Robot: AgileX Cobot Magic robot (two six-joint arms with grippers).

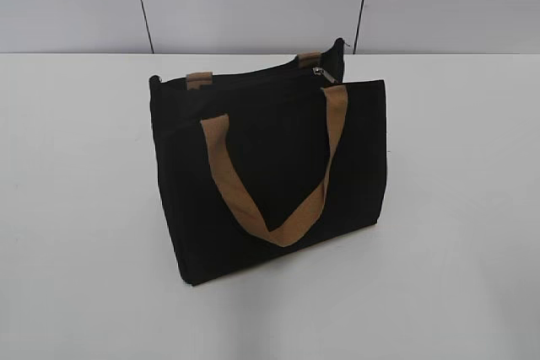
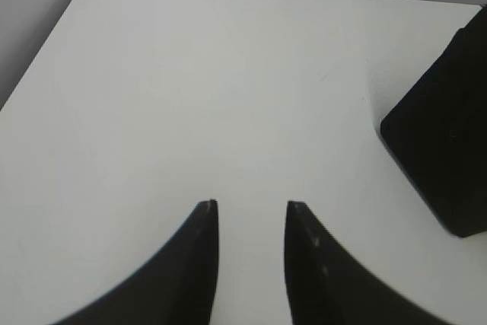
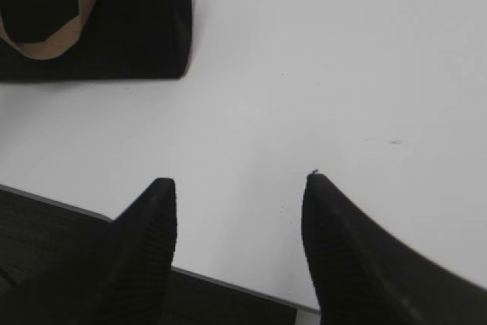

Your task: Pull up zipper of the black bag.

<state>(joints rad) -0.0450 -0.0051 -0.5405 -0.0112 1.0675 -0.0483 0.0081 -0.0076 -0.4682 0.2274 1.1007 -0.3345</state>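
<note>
I see a plain white desk (image 1: 76, 208) carrying one thing, the black bag (image 1: 270, 200), which stands upright on its base near the middle. My right wrist view shows the desk's front edge with something dark below it, possibly the floor. A faint mark (image 3: 394, 142) sits on the surface there.
</note>
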